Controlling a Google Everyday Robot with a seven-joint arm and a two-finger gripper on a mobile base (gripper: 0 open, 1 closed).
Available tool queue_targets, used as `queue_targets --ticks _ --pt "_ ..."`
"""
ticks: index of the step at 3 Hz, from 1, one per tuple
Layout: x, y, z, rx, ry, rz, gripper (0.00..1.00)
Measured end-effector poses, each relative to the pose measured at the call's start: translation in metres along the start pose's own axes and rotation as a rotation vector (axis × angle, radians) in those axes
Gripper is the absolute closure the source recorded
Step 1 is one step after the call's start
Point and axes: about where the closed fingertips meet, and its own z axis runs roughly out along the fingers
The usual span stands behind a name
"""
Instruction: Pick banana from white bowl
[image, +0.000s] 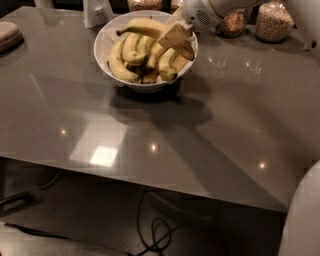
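Note:
The white bowl (107, 37) stands at the back middle of the grey table (210, 135) and holds a pile of bananas. The longest banana (145, 26) lies across the top of the pile, raised to about rim height, with its dark stem pointing left. My gripper (176, 40) reaches in from the upper right over the bowl's right side. Its tan fingers (172, 35) are closed on the right end of that banana. The shorter bananas (125, 55) lie below it in the bowl.
Two glass jars of grains (272, 20) (232, 22) stand behind the bowl at the back right. A white object (97, 12) stands behind the bowl. A flat pale thing (7, 35) lies at the left edge. Cables (160, 230) lie under the table.

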Motion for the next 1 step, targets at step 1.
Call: queue_targets --ticks 1 --pt "0.0064 0.0139 -0.0161 -0.018 -0.006 0.016 1.0"
